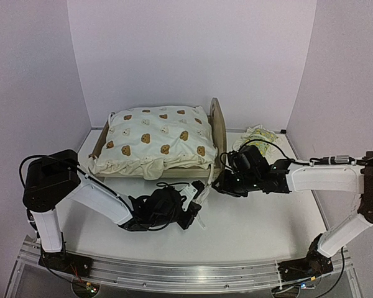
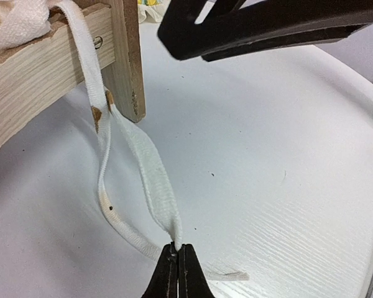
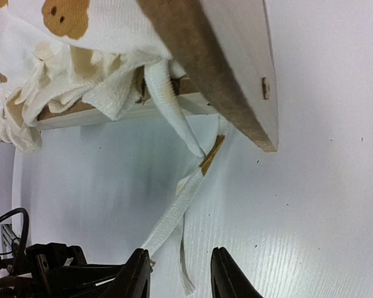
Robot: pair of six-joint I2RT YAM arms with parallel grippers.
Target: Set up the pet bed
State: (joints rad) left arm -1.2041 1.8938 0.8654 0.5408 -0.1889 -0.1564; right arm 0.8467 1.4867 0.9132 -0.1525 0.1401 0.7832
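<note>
The pet bed (image 1: pixel 218 128) stands at the back of the table, and the cream bear-print cushion (image 1: pixel 155 139) lies on it. Its wooden corner leg (image 2: pixel 127 56) and arched end board (image 3: pixel 236 68) show in the wrist views. Two white ties hang from the cushion at this near right corner. My left gripper (image 2: pixel 177 249) is shut on the end of the wider tie (image 2: pixel 150 180) and holds it low over the table. The thinner tie (image 2: pixel 104 186) lies loose beside it. My right gripper (image 3: pixel 180 256) is open just in front of the ties (image 3: pixel 174 214) and touches neither.
The small lemon-print pillow (image 1: pixel 258 135) lies at the back right, behind the right arm. The right gripper's black fingers (image 2: pixel 267 28) hang close above the left one. The two grippers (image 1: pixel 208 189) meet at the bed's near right corner.
</note>
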